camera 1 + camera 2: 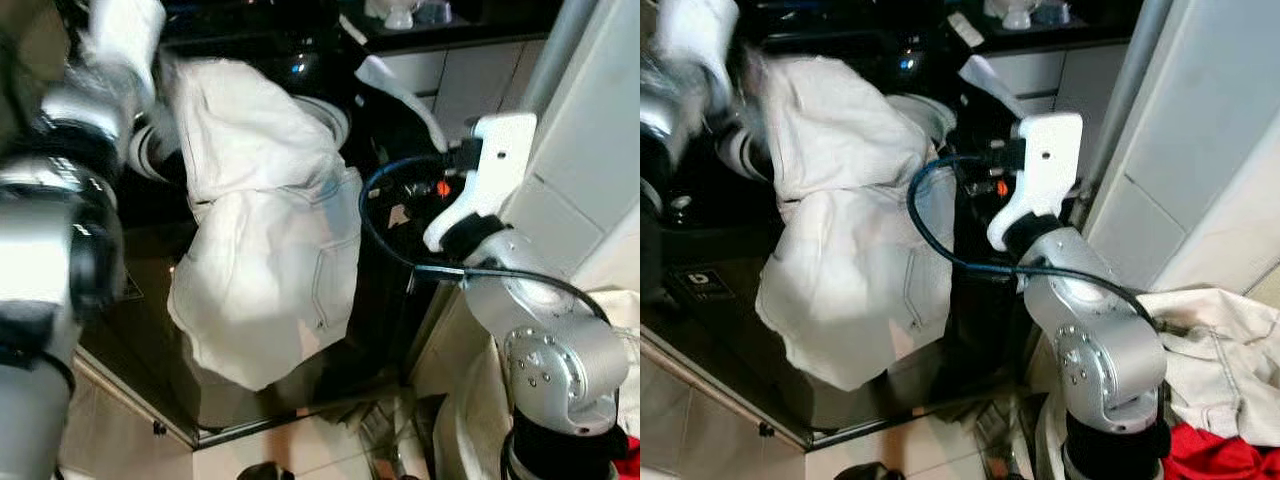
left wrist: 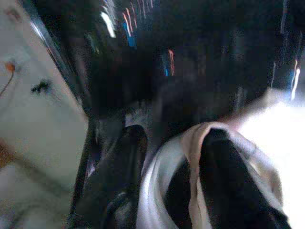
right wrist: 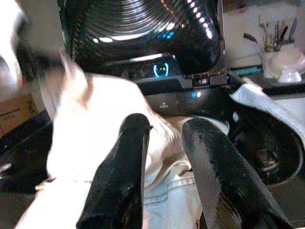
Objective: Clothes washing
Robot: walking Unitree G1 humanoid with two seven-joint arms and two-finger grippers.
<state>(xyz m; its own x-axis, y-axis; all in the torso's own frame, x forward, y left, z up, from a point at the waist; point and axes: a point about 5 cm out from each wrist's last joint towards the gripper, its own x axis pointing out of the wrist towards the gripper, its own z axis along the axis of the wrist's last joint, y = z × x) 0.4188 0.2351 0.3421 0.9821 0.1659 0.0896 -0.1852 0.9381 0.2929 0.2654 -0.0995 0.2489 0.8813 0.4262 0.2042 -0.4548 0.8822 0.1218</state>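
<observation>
Closest to my head camera hangs the white garment (image 1: pixel 265 250), a pair of pale trousers by the look of the seams and pocket. Its upper end is bunched at my left claw (image 2: pixel 174 186), up at the mouth of the washing machine drum (image 1: pixel 330 115), and the rest drops down across the machine's dark front. So its long axis runs from the drum opening downward toward the floor, with most of the cloth outside the drum.

My left claw grips a fold of that cloth between its two black fingers (image 2: pixel 119 176); pale fabric loops over one of them in the blurred left wrist view. My right claw (image 3: pixel 164 171) sits just off the garment's right side, fingers spread apart with nothing between them, pointing across the cloth toward the black control panel (image 3: pixel 162 71) with its small blue lights.

I judge the left arm to be the one feeding the garment in. The hanging lower part lies nearer my right claw, which could gather it up and push it toward the opening.

Beyond the machine there is a dark counter (image 1: pixel 450 25) with pale dishes. To my right lie pale tiled wall (image 1: pixel 1210 130) and more laundry, white (image 1: pixel 1220 350) and red (image 1: pixel 1220 455).
</observation>
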